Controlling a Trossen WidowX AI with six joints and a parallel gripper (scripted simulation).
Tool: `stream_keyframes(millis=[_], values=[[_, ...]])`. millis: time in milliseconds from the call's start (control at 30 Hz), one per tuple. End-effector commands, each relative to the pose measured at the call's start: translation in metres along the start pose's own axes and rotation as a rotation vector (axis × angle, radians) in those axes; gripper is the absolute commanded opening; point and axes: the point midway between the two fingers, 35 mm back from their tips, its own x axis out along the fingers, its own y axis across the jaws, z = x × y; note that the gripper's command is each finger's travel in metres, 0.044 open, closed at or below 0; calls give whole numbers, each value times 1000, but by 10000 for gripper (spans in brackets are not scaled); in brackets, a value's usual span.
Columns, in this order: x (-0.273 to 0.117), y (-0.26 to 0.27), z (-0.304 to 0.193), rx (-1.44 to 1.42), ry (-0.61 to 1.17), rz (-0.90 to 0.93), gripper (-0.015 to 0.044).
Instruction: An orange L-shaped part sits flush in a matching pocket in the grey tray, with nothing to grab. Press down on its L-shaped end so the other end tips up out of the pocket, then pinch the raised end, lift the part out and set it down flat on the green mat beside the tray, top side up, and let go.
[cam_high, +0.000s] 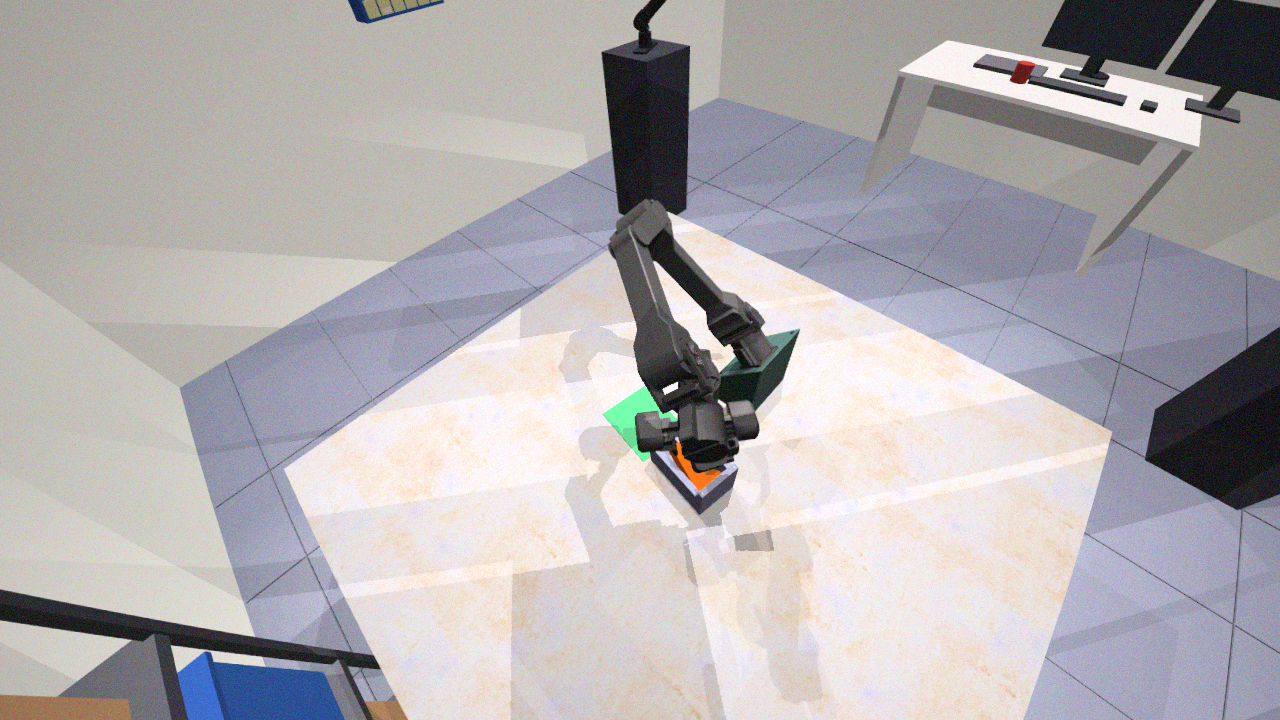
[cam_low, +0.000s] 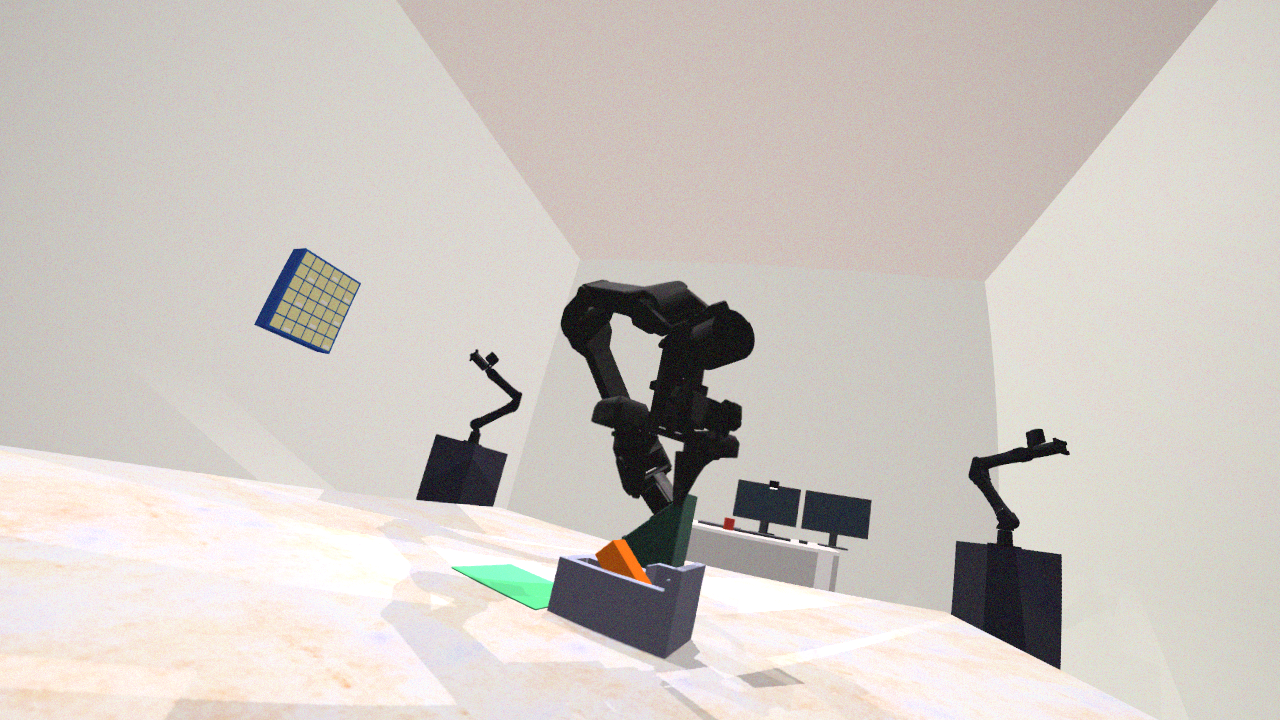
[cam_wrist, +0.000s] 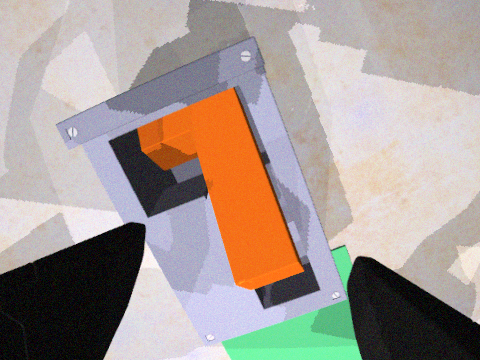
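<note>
The orange part (cam_high: 703, 482) (cam_low: 623, 559) (cam_wrist: 250, 200) sits tilted in the grey tray (cam_high: 716, 496) (cam_low: 617, 611) (cam_wrist: 200, 310). Its straight end is raised above the rim on the side toward the green mat (cam_high: 626, 414) (cam_low: 505, 582) (cam_wrist: 280, 347). Its L-shaped end is down in the pocket at the far end in the wrist view. My gripper (cam_low: 682, 490) (cam_wrist: 250, 256) is open and empty above the tray. In the wrist view its fingertips stand wide apart, either side of the raised end. The arm hides the fingertips in the top view.
The arm's dark green base block (cam_high: 776, 376) (cam_low: 685, 528) stands close behind the tray. A white desk (cam_high: 1056, 100) with monitors and dark pedestals (cam_high: 653, 129) (cam_low: 1029, 600) stand farther off, beyond the table top.
</note>
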Motion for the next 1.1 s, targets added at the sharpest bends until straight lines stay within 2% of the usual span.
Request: stream_keyframes(millis=[0, 367, 600, 1067], values=[[6, -13, -29, -543, 32, 10, 280], [7, -14, -30, -558, 32, 11, 280], [36, -14, -31, -557, 33, 10, 280], [54, -14, -31, -557, 32, 10, 280]])
